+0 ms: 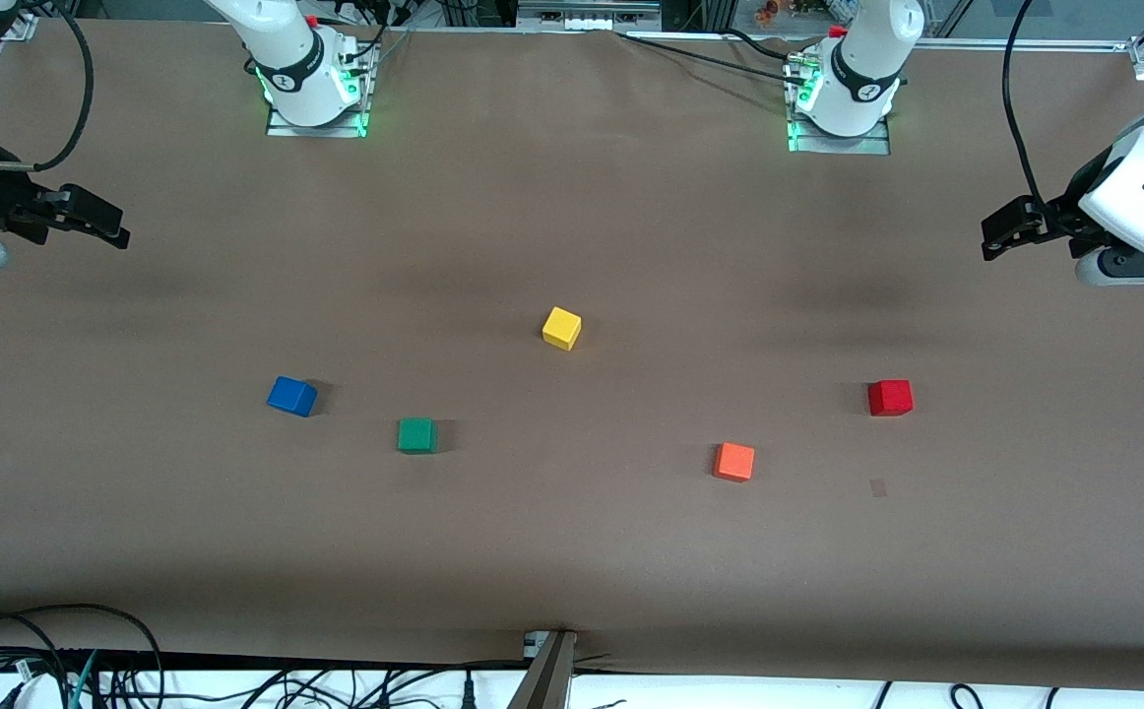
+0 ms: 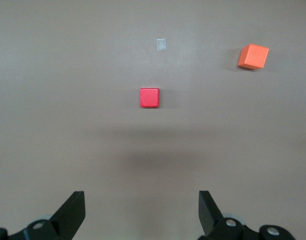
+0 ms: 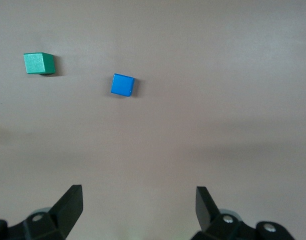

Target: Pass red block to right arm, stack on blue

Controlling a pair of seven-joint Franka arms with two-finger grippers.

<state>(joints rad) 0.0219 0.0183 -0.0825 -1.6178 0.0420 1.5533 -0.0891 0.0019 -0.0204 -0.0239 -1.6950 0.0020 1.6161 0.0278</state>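
A: Front view first — how much room is there?
B: Plenty. The brown table is mostly bare, with five cubes spread well apart. The red block sits toward the left arm's end; the orange cube is near it, closer to the camera. The blue cube lies toward the right arm's end, with the green cube beside it and slightly nearer the camera. The yellow cube is between the two groups, farther from the camera.
A: And the grippers?
B: The left gripper hangs over the table's edge at the left arm's end, the right gripper over the edge at the right arm's end. Both hold nothing.
A: Left wrist view?
B: The left gripper has its fingers spread wide and empty. The red block lies flat on the table ahead of them, apart, its edges square to the view — a cube, so no long axis. The orange cube is turned at an angle.
A: Right wrist view?
B: The right gripper is wide apart too, empty. The blue cube lies ahead, slightly rotated, the green cube beside it.
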